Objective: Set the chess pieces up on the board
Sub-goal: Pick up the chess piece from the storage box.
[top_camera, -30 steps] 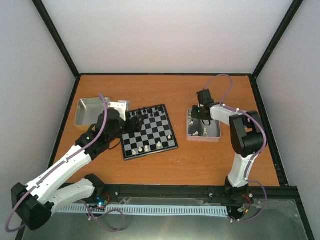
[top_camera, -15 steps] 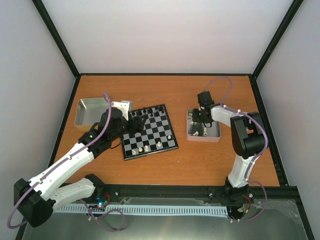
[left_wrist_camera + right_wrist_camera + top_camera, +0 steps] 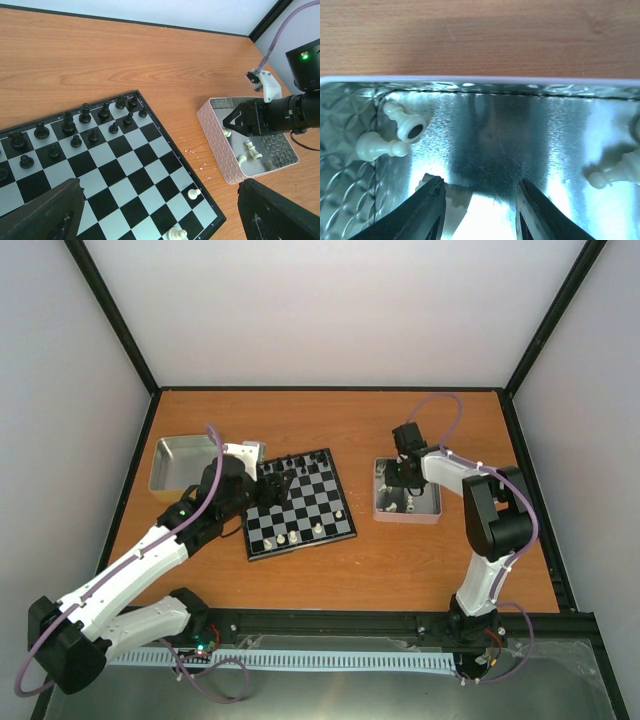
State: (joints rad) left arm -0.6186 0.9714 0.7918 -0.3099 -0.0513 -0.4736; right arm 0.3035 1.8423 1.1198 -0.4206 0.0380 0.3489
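Top external view, taken from the near edge: both arms reach away across the wooden table. The board lies left of centre, turned slightly askew. Five cream-white chess pieces can be counted on it, four along its near edge and one close to its right edge, all upright as far as can be told.

The left gripper hovers over the left-centre of the board. Its jaws are spread wide and nothing is between them; the left wrist view shows only the board and its pieces there. Black pieces stand upright in two rows along the board's far side.

To the right of the board and apart from it sits a tray with pink outer walls and a shiny embossed inside. More chess pieces lie in it on their sides. The right gripper hangs inside this tray, towards its far-left part. In the right wrist view its jaws stand partly apart just above the tray floor, the gap between them is bare metal, and it holds nothing. One piece lies partly hidden under one jaw; contact cannot be determined. Two more lie close together in a corner, and another lies at the edge of that view.

Farthest back on the left, beyond the board's far-left corner, sits a second tray of plain silver metal.
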